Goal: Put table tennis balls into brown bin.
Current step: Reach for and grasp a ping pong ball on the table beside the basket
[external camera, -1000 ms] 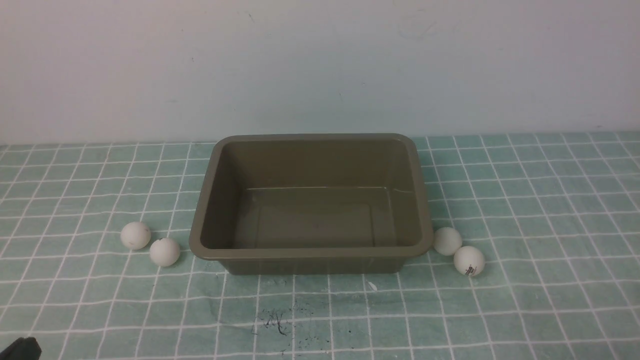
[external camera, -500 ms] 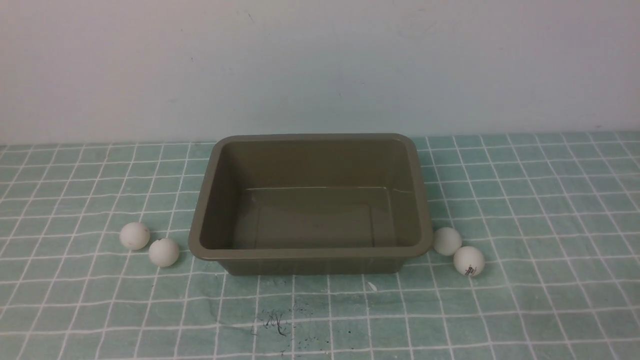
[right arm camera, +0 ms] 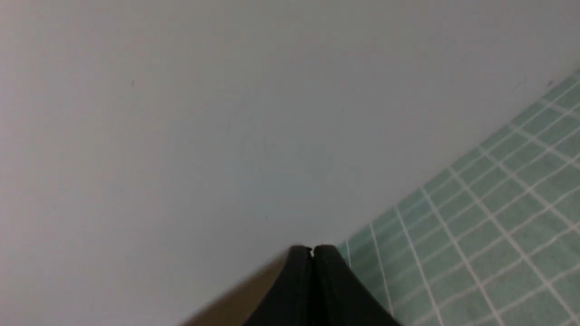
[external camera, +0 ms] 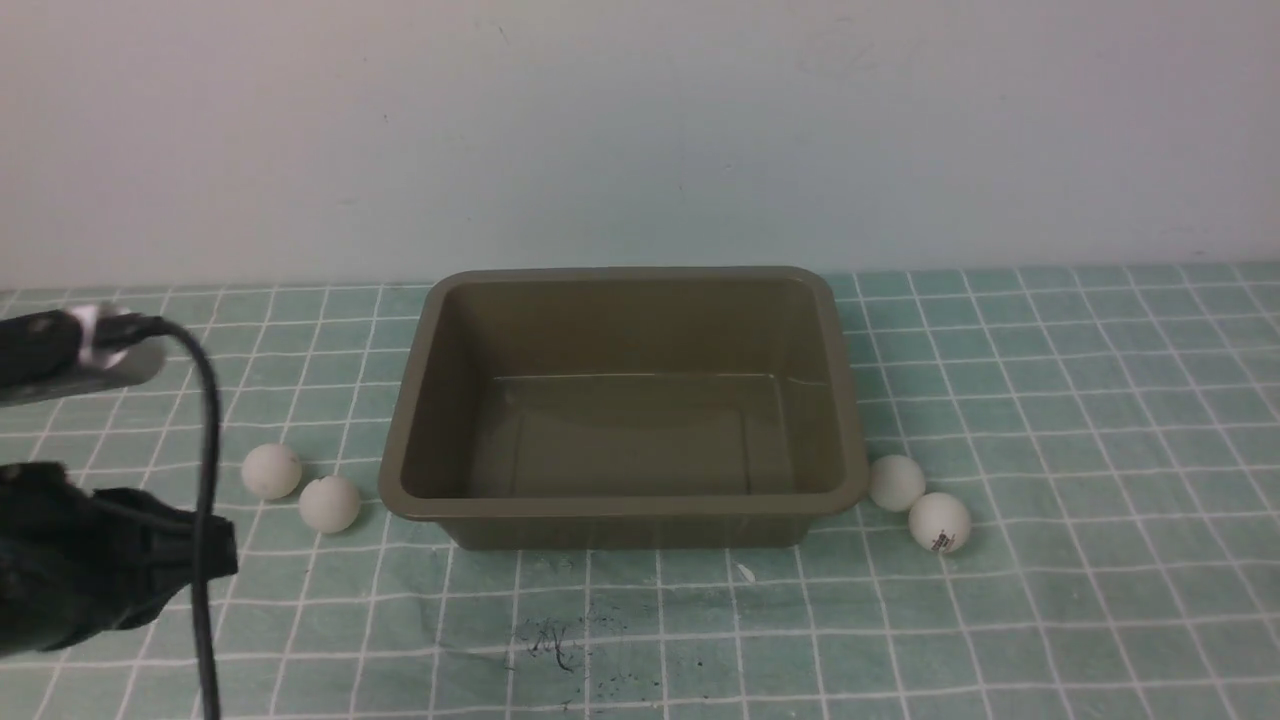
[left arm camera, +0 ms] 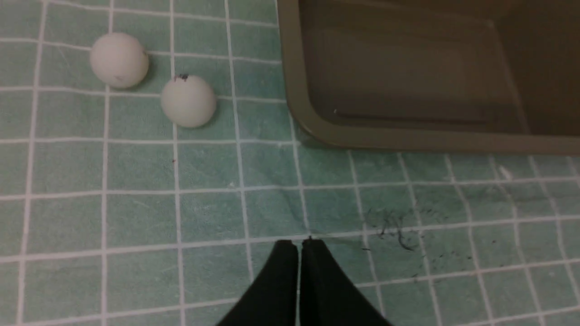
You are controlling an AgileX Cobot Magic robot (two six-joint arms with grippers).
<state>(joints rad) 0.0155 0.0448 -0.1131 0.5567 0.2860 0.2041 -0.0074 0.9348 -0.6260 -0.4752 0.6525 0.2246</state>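
The brown bin [external camera: 620,507] stands mid-table, nothing inside it. Two table tennis balls [external camera: 271,471] [external camera: 329,503] lie on the cloth off its left front corner. Two more rest at its right front corner: a plain ball [external camera: 896,483] and a ball with a dark printed mark [external camera: 939,522]. The left wrist view shows the left pair of balls [left arm camera: 119,59] [left arm camera: 188,100] beside the bin's rim [left arm camera: 290,81]. My left gripper [left arm camera: 299,244] is shut and holds nothing, hovering over the cloth short of that pair. My right gripper [right arm camera: 311,249] is shut, holds nothing and faces the wall.
A green checked cloth [external camera: 1050,420] covers the table, with dark scribble marks [external camera: 550,640] in front of the bin. A pale wall [external camera: 640,130] rises close behind the bin. My left arm [external camera: 100,565] and its black cable [external camera: 207,420] fill the lower left.
My left arm has come into the front view from the lower left, toward the left pair of balls. The balls and the bin have not moved.
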